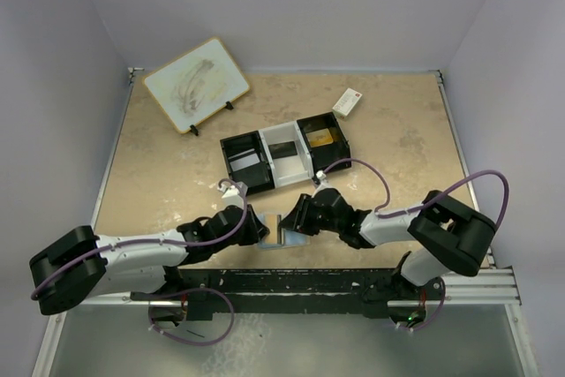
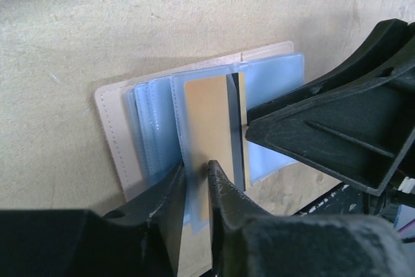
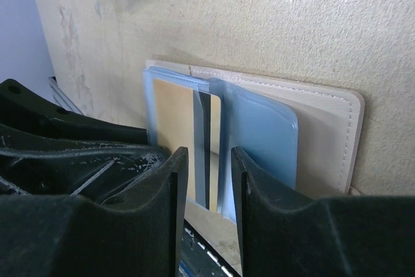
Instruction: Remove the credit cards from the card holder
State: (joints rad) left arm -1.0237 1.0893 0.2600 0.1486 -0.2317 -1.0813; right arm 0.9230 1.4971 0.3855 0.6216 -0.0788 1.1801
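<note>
Overhead: the card holder lies open on the surface, on the tray's near side. My left claw and right claw meet over it.

Left wrist: my left claw's jaws stand slightly apart at the edge of a tan, dark-striped card among the blue sleeves.

Right wrist: my right claw's jaws stand narrowly apart before card and sleeve. I cannot tell whether they grip.

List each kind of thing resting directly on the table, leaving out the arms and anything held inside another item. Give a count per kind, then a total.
Card holder: 1
Three-compartment tray: 1
White box with a red mark: 1
Framed white board on a stand: 1
Total: 4
</note>
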